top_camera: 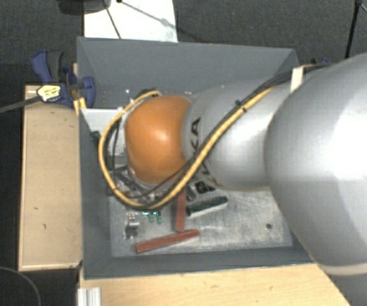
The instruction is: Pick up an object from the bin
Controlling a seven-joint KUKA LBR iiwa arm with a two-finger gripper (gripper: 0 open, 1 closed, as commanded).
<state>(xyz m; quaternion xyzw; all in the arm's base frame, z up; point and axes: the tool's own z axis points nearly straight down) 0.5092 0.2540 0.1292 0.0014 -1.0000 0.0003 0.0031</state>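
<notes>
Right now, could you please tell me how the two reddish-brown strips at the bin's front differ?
The front strip lies crosswise; the rear strip runs front to back. The front strip shows whole; the rear strip's far end is hidden by the arm. Both are flat, narrow, reddish-brown.

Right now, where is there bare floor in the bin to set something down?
The bare grey bin floor lies right of the dark oblong piece, up to the arm. It is crowded near-left under the orange wrist cover: a reddish-brown flat strip and small green bits.

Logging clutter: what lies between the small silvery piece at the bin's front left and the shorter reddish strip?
A small green piece lies between them, seen in the camera view.
</notes>
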